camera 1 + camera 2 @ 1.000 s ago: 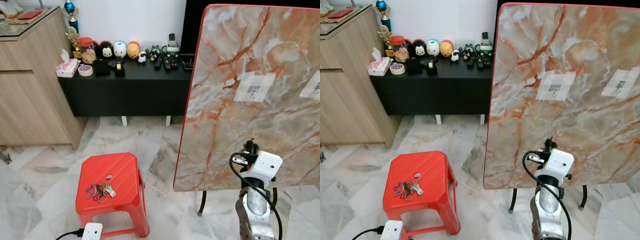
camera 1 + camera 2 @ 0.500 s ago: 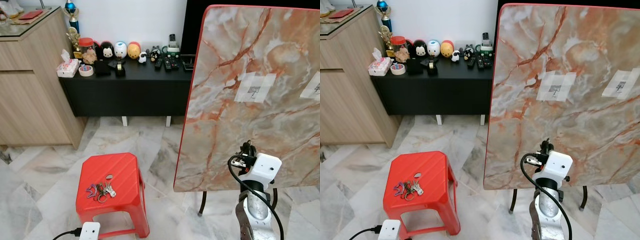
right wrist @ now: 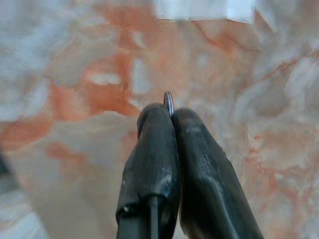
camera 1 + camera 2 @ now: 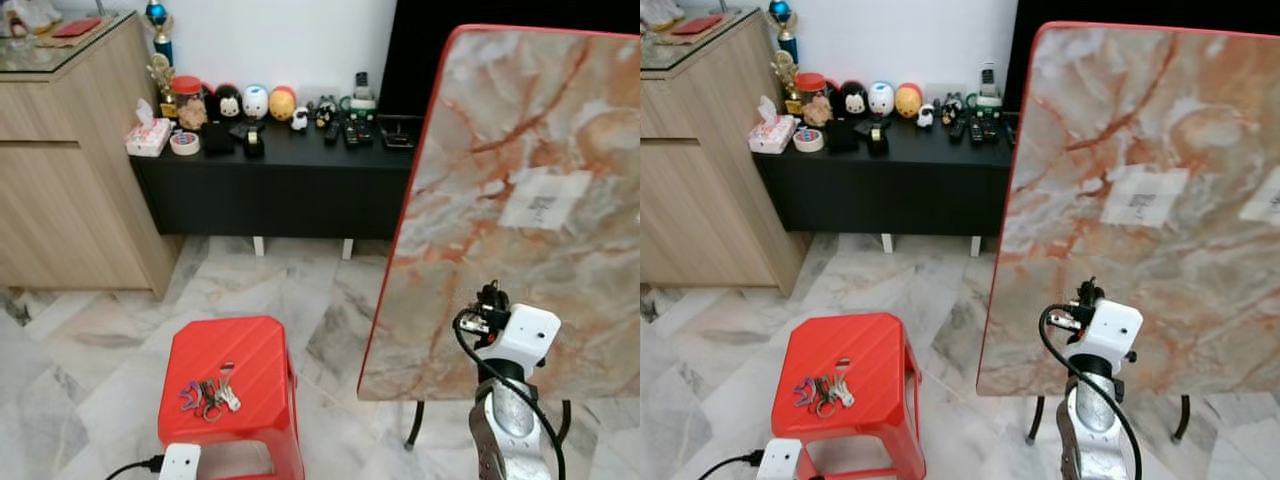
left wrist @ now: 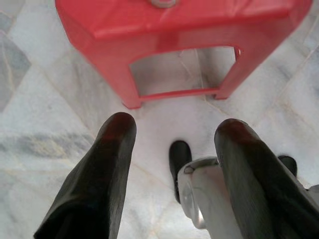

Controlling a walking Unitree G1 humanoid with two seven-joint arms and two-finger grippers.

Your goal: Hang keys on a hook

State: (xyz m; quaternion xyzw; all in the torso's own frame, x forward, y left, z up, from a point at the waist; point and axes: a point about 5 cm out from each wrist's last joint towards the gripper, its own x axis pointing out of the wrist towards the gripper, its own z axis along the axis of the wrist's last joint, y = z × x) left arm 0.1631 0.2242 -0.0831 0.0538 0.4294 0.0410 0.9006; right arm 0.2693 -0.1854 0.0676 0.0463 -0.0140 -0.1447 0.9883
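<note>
keys (image 4: 208,397) on ribbed plastic stool (image 4: 240,370)

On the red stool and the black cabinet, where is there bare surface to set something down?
The red stool is bare along its far half and right side; the keys crowd its near-left part. The black cabinet is packed along the back with figurines and remotes; its front strip, towards the marble board, stays bare.

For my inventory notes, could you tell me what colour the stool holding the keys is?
The stool is bright red, clearest in the left eye view.
</note>
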